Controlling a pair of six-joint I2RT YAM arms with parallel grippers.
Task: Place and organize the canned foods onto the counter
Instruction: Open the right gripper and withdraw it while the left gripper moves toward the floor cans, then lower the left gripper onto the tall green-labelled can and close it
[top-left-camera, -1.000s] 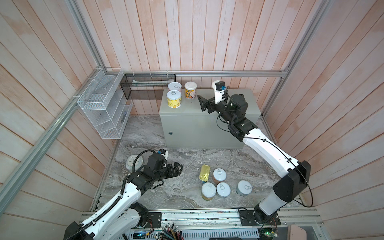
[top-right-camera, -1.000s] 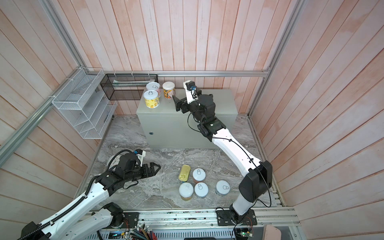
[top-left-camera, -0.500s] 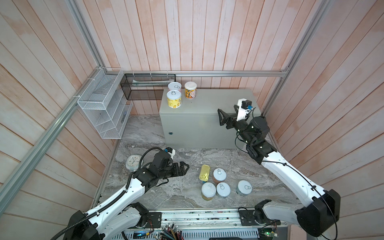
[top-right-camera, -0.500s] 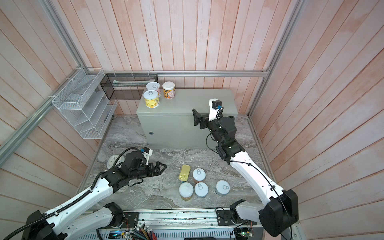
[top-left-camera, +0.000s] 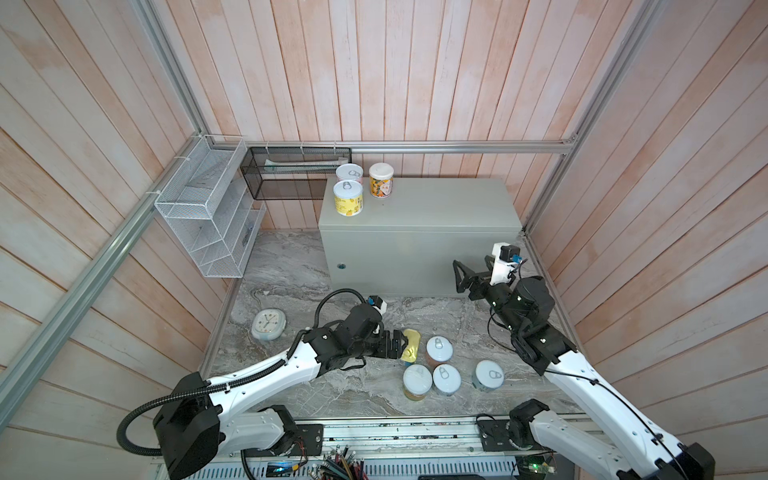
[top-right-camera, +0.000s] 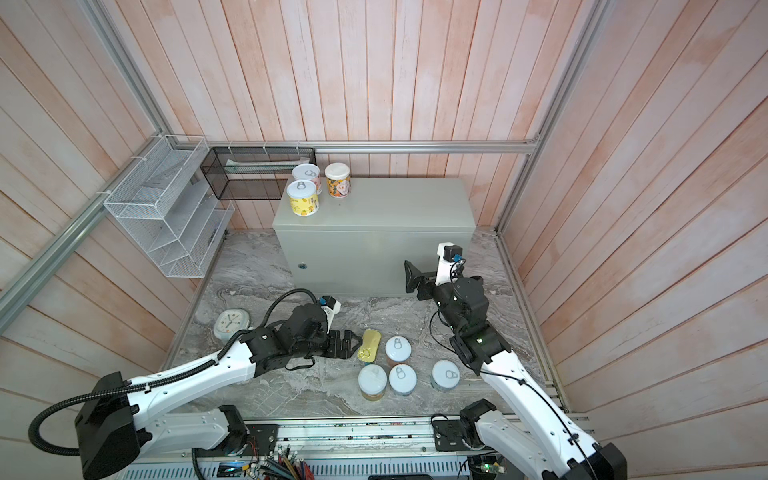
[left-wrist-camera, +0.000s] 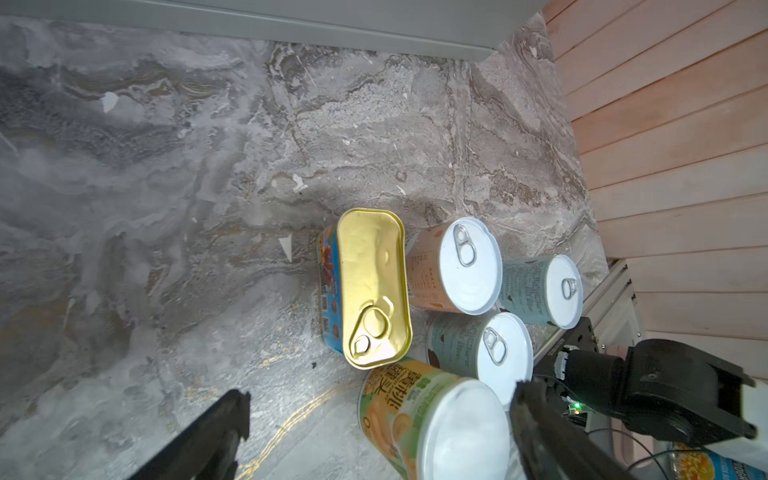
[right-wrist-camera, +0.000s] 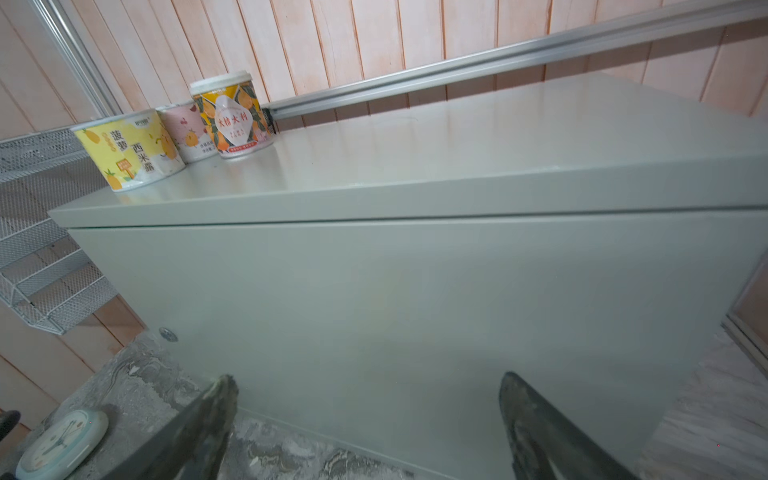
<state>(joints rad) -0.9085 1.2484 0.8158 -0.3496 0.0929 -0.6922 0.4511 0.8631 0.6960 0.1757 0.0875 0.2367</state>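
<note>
Three canned foods stand at the back left of the grey-green counter (top-left-camera: 419, 208): yellow (top-left-camera: 348, 198), pink (top-left-camera: 349, 174) and orange (top-left-camera: 381, 180). On the marble floor lie a gold tin (top-left-camera: 409, 347) and several white-lidded cans (top-left-camera: 439, 348). My left gripper (top-left-camera: 397, 345) is open, low beside the gold tin's left edge. In the left wrist view an orange-and-green can (left-wrist-camera: 432, 419) shows between its wide-apart fingers, untouched. My right gripper (top-left-camera: 471, 276) is open and empty, facing the counter's front (right-wrist-camera: 415, 291) near its right end.
A pale-blue clock (top-left-camera: 269, 324) lies on the floor at the left. A white wire rack (top-left-camera: 208, 208) hangs on the left wall and a black mesh basket (top-left-camera: 295, 174) on the back wall. Wooden walls close in on both sides.
My right arm drew back from above the counter top and came down to its right front. My left gripper slid right, up to the gold tin.
</note>
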